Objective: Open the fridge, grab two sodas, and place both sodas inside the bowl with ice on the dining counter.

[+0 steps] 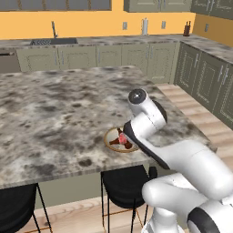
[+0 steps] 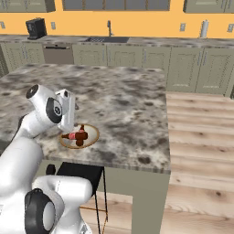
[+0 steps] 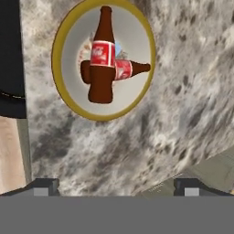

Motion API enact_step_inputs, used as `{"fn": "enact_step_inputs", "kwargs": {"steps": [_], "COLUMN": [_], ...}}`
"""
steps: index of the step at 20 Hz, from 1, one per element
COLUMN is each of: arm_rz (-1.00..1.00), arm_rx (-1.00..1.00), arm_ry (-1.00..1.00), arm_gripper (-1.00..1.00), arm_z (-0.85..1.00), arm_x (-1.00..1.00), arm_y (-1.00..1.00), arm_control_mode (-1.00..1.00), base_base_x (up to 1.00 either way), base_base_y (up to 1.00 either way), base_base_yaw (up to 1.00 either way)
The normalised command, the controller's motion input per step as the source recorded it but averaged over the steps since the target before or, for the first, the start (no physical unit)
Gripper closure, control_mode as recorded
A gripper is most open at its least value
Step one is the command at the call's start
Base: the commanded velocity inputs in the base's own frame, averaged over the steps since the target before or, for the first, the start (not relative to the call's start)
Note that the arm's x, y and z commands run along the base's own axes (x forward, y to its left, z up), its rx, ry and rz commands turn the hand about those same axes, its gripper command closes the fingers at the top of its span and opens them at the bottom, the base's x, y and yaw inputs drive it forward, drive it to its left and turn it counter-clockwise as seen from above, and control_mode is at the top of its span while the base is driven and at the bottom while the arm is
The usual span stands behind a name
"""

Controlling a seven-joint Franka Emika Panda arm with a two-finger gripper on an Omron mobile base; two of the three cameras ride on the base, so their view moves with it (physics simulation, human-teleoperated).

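Sodas, both of them, lie in the bowl [image 3: 61,98] on the granite surface [image 1: 54,109], near its stool-side edge. One soda [image 3: 101,59] rests across the other soda [image 3: 130,69], the two crossed and touching, labels up. In the hand view a pale sliver between them is probably ice, though too little shows to be sure. The pincer [image 3: 116,185] hangs above the surface, apart from the bowl, its two tips spread wide with nothing between them: released. Judging from this, the placing looks done.

As for handling, the bottles look like glass: stiff, smooth, likely slippery and apt to roll, and breakable if knocked together. The upper one sits loosely on the lower, so a nudge could tip it over the rim. A hold would suit best across the labelled body, where the sides are straight, rather than on the narrow neck.
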Motion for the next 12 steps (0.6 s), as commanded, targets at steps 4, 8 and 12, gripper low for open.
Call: {"fn": "enact_step_inputs", "kwargs": {"steps": [4,8,12], "arm_rz": [-0.08,-0.12,-0.10], "arm_rx": [0.00,0.08,0.18], "arm_ry": [-0.27,-0.39,-0.36], "arm_gripper": [-1.00,-1.00,-1.00], "arm_z": [0.11,0.05,0.20], "arm_x": [-0.34,-0.34,-0.24], "arm_y": [-0.08,0.00,0.01], "arm_control_mode": [-1.00,-1.00,-1.00], "base_base_x": [0.00,0.00,0.00], "base_base_y": [0.00,0.00,0.00], "base_base_yaw": [0.00,0.00,0.00]}}
